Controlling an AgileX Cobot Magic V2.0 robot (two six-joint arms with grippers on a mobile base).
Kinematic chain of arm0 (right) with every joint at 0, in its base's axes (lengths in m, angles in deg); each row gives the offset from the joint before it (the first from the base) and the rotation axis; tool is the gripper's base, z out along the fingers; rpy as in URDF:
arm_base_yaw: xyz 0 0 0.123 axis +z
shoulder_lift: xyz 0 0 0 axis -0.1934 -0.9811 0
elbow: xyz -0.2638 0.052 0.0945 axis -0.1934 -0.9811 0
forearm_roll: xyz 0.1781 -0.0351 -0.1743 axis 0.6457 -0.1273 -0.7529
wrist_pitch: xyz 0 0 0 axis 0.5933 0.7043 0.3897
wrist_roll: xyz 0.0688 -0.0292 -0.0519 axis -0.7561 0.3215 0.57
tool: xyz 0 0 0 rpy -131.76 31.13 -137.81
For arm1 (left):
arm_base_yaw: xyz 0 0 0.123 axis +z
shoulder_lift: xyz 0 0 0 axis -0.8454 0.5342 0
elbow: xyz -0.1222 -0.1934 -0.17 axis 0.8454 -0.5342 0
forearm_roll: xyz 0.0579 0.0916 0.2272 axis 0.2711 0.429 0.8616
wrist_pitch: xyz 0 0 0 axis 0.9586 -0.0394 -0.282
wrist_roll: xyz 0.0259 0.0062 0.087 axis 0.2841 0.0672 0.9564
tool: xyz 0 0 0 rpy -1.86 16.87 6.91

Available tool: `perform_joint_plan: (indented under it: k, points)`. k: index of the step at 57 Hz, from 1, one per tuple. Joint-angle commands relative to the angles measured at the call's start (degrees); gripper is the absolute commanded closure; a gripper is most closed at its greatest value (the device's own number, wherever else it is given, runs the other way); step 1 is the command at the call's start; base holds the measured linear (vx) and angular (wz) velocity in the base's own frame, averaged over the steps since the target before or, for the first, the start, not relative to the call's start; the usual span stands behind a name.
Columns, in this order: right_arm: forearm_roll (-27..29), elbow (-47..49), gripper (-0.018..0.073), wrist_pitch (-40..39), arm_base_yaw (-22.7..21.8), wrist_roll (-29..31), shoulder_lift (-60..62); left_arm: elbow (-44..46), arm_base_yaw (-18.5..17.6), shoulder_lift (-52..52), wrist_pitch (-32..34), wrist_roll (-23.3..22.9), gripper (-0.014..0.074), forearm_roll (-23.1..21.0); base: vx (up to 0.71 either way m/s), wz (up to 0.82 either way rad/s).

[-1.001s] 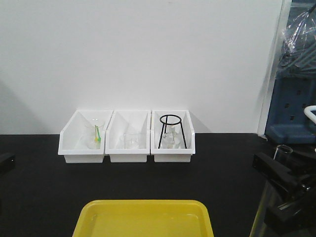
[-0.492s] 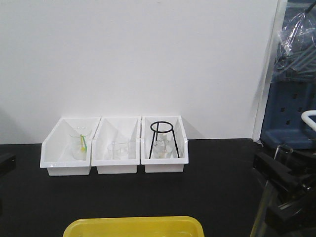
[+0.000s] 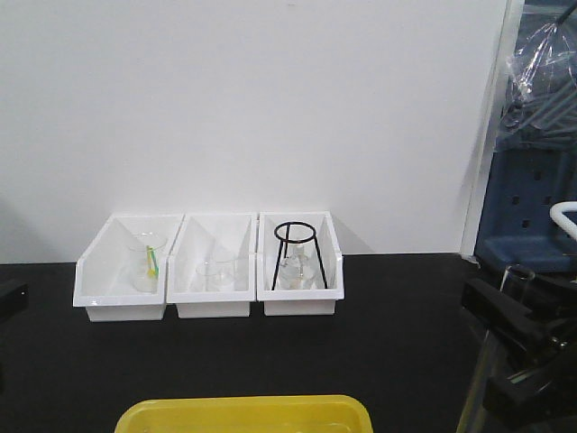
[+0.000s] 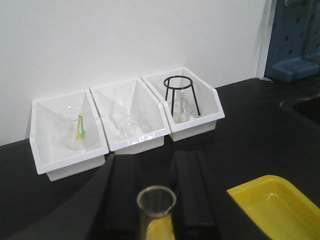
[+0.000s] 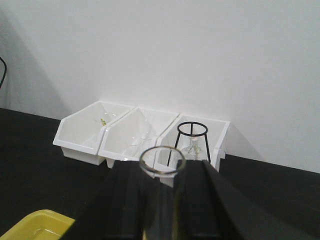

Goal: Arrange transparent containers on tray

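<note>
Lab bench: left gripper clamps the left tube, right gripper the right tube — 2 slim, clear glass cylinders w/ round open rims, upright above matte black top nr glossy yellow plastic tray.

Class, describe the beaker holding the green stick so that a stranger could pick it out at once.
Against the white wall stand three white bins in a row. Look in the left bin: a clear beaker stands there. Unlike the glassware in the other bins, it holds a green-yellow stick.
</note>
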Motion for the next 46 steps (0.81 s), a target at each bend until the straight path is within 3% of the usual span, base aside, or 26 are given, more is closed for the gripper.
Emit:
perform_joint_plan:
  k: [1, 21, 28, 35, 46]
  points:
    - [0.1, 1.8, 0.0571, -4.9, -0.1, 0.3, 0.6, 1.4, -0.3, -0.4, 4.7, 0.0, 0.0602, -0.2, 0.00, 0.00]
    - [0.2, 1.8, 0.0571, -4.6, -0.1, 0.3, 0.6, 1.4, -0.3, 0.4, 4.5, -1.8, 0.0602, -1.3, 0.00, 0.00]
    - [0.2, 1.8, 0.0571, -4.6, -0.1, 0.3, 0.6, 1.4, -0.3, 1.6, 1.6, -2.0, 0.0602, -1.6, 0.00, 0.00]
    - [0.2, 1.8, 0.0571, -4.6, -0.1, 0.3, 0.6, 1.8, -0.3, 5.3, -0.8, -2.0, 0.0602, -6.0, 0.00, 0.00]
    - [0.2, 1.8, 0.0571, -4.6, -0.1, 0.3, 0.6, 5.4, -0.3, 16.2, -5.4, -1.3, 0.0599, -18.6, 0.00, 0.00]
